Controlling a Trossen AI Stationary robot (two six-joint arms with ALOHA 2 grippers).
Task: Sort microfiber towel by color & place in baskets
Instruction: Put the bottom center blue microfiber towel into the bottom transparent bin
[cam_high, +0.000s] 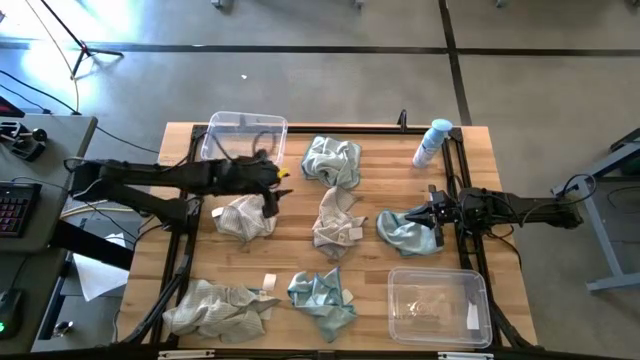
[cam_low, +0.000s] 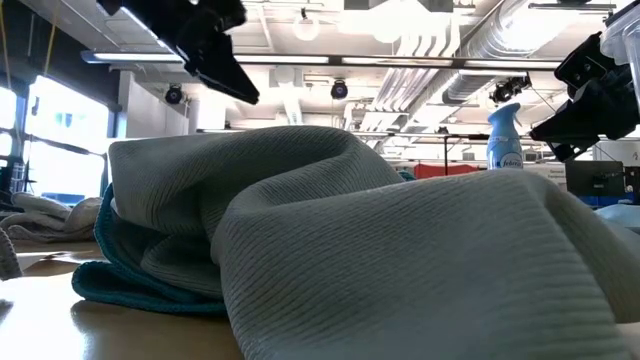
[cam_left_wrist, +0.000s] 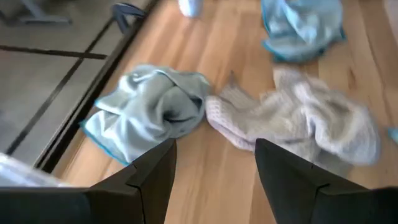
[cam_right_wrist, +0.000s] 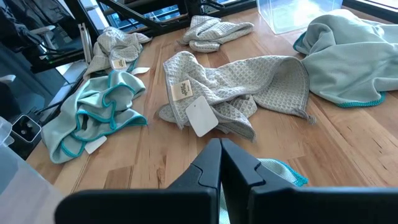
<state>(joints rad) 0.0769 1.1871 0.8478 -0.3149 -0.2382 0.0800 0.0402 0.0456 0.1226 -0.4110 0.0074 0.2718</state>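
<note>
Several microfiber towels lie crumpled on the wooden table. The teal ones are at the far middle (cam_high: 332, 160), the right (cam_high: 405, 232) and the near middle (cam_high: 322, 298). The beige ones are at the left (cam_high: 245, 215), the centre (cam_high: 337, 220) and the near left (cam_high: 215, 308). One clear basket (cam_high: 243, 135) stands at the far left and another (cam_high: 440, 305) at the near right. My left gripper (cam_high: 278, 192) hangs open above the table between the far-left basket and the left beige towel; its wrist view shows a teal towel (cam_left_wrist: 149, 109) and a beige towel (cam_left_wrist: 305, 118) ahead of the fingers. My right gripper (cam_high: 437, 218) is shut, over the right teal towel's edge (cam_right_wrist: 280, 169).
A white spray bottle with a blue cap (cam_high: 432, 143) stands at the far right of the table. In the low view the near-middle teal towel (cam_low: 400, 250) fills the foreground. Black frame rails run along the table's left and right sides.
</note>
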